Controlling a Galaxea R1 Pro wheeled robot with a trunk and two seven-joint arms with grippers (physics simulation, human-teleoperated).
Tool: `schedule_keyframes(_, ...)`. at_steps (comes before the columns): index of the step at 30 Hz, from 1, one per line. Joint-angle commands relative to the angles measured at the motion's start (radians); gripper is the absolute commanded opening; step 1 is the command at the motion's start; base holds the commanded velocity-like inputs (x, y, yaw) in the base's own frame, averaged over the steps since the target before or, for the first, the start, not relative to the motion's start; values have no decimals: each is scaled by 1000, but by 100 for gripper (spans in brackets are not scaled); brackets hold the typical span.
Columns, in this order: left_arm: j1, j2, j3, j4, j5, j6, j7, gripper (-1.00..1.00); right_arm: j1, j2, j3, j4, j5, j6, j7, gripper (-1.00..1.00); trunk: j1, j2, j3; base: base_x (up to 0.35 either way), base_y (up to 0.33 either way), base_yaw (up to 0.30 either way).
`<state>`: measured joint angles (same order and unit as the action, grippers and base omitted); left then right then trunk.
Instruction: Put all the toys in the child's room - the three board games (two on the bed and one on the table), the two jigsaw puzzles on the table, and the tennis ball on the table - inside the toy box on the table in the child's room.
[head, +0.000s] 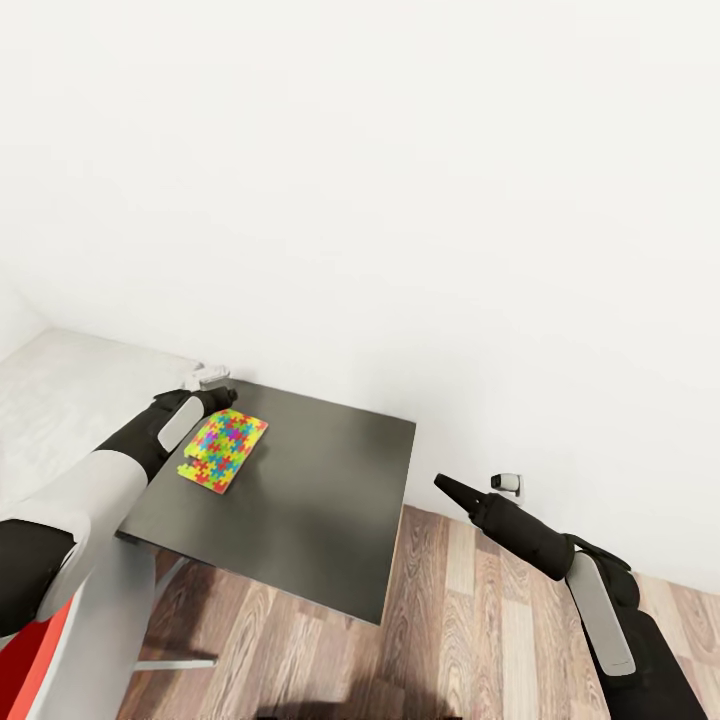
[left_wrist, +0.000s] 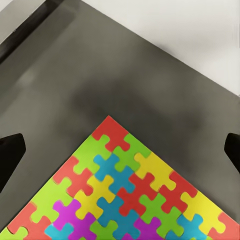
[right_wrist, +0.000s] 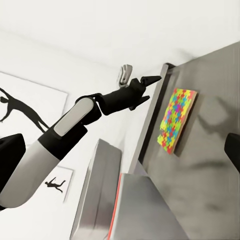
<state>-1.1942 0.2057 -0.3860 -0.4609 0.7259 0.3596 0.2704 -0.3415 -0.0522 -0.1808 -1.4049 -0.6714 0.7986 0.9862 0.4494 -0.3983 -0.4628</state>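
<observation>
A jigsaw puzzle (head: 223, 450) lies flat on the dark grey table (head: 320, 500), just under the left gripper (left_wrist: 120, 145), whose fingers are spread wide and hold nothing. Because the sheet is thin, it is probably best pinched at an edge. The right gripper (head: 447, 487) is parted.

You have the table (head: 300, 500) straight ahead, its back edge against the wall (head: 400, 200). The jigsaw puzzle (head: 224, 450) lies flat on the table's top, toward its left rear corner. Your left gripper (head: 222, 397) sits above the table just behind the puzzle, near the back edge. The bed (head: 60, 400) lies to the left of the table. Your right gripper (head: 445, 486) hangs off the table's right side, over the floor (head: 480, 620), well apart from the puzzle.
</observation>
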Motion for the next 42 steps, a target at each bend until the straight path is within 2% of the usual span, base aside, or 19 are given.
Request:
schedule_keyframes(1, -1, 1, -8, -2, 10, 3, 9, 100, -1, 0, 0, 0, -3, 5, 1, 100, 1, -2, -2, 56, 0, 0)
schedule_keyframes(33, -1, 1, -6, -2, 16, 8, 9, 100, 0, 0, -1, 0, -2, 4, 0, 100, 1, -2, -3, 72, 17, 0)
schedule_keyframes(42, -1, 1, -4, 35, 23, 10, 7, 100, -1, 0, -2, 0, -3, 5, 0, 100, 1, -2, -3, 12, 6, 0)
